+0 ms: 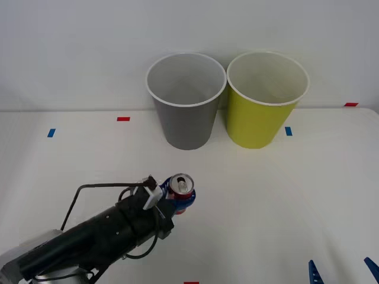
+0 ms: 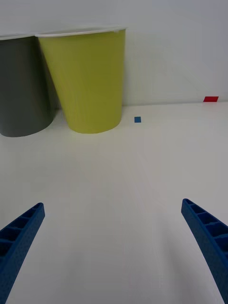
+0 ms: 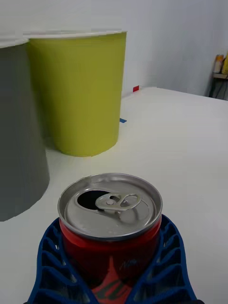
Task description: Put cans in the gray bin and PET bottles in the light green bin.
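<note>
Near the front of the white surface (image 1: pixel 266 195), the left gripper (image 1: pixel 177 198) has its jaws wrapped around the upright red can (image 1: pixel 180 188), ready to carry to the gray bin (image 1: pixel 186 103) beyond; light green bin (image 1: pixel 263 103) beside it; right gripper (image 2: pixel 114 251) waits, jaws spread

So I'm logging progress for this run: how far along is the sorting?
Nothing looks binned yet: what shows of the gray bin and green bin insides is bare. In hand: the left claw grips the red can, upright. Left: dropping it in the gray bin. The right claw waits open.
</note>
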### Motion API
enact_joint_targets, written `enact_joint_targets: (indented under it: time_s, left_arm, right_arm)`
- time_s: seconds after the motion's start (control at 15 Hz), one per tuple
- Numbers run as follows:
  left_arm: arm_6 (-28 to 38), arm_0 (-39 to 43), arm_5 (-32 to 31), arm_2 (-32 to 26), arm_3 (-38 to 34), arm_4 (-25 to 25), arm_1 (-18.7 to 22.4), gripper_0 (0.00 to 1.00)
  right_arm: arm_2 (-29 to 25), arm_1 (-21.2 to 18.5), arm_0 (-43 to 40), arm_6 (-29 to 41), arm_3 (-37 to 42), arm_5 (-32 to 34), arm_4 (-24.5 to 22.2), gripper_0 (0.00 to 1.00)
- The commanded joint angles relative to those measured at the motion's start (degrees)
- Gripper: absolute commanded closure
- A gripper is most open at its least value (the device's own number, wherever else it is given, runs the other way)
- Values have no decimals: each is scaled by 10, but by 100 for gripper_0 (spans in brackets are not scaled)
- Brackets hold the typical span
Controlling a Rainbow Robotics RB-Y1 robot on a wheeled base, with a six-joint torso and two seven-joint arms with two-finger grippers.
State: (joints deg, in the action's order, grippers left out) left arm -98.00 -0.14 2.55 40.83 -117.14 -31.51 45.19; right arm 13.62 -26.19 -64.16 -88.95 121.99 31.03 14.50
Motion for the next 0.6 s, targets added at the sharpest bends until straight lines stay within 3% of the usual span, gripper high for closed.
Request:
enact_joint_targets:
  time_s: [0.07,0.33,0.6]
  left_arm:
    - [-8,30,118,-81,-93,0,24,100]
    - [-9,30,332,-196,-222,-25,24,100]
    - [-23,25,525,-324,-302,-129,-32,100]
  right_arm:
    - [0,0,0,0,0,0,0,0]
    - [0,0,0,0,0,0,0,0]
    - [0,0,0,0,0,0,0,0]
